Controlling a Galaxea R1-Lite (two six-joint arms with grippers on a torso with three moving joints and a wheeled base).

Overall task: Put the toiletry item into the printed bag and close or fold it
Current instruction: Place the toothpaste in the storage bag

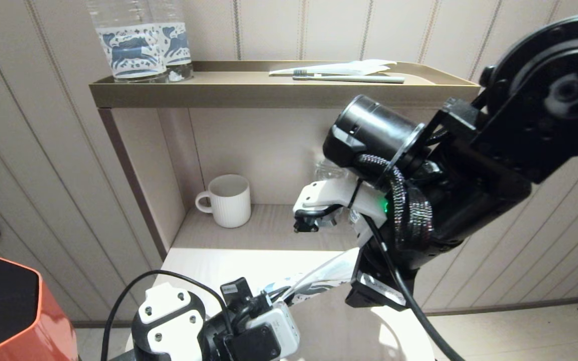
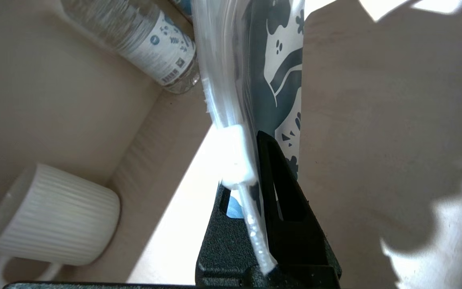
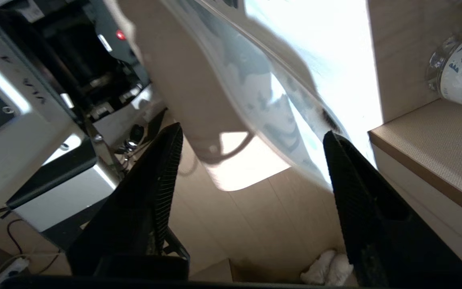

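The printed bag [image 2: 283, 80], white with a dark blue pattern, hangs above the pale tabletop [image 1: 208, 271]. My left gripper [image 2: 251, 168] is shut on its lower end. The bag's white zip strip, with a small slider, runs along the bag's translucent side, and its end passes between the shut jaws. I cannot tell whether the toiletry item is inside. In the head view the left gripper [image 1: 269, 301] is at the bottom middle, with the bag [image 1: 319, 281] reaching to the right gripper [image 1: 369, 293]. My right gripper [image 3: 252, 130] is open just below the bag [image 3: 271, 104], holding nothing.
A white ribbed mug [image 1: 226, 200] and two upright clear bottles [image 2: 155, 44] sit in the lower niche. On the top shelf [image 1: 279, 93] stand two clear bottles [image 1: 138, 45], and a grey-green toothbrush [image 1: 349, 78] lies beside a white wrapper [image 1: 349, 67]. An orange object [image 1: 8, 311] sits at lower left.
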